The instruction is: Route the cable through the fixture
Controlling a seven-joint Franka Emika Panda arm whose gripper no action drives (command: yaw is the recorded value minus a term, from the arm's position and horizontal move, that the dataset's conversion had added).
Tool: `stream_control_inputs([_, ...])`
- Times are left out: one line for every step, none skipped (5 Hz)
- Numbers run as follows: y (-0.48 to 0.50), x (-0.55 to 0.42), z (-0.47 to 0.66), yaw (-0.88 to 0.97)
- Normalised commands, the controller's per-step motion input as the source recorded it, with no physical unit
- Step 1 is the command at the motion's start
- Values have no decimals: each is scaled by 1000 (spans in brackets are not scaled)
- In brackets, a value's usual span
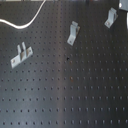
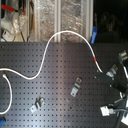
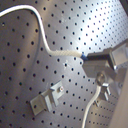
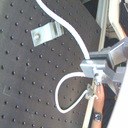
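White cable trails across the perforated tabletop; my claw is clenched on it near the right bracket (loose slack could snag a bracket).

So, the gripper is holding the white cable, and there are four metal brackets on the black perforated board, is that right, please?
Not quite: the board carries three metal brackets, not four, as the first exterior view shows: one, another and a third. The gripper does hold the white cable, seen in the first wrist view.
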Motion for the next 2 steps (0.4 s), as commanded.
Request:
stream_control_inputs([210,21,43,-49])
stream_control_inputs([4,-14,66,0])
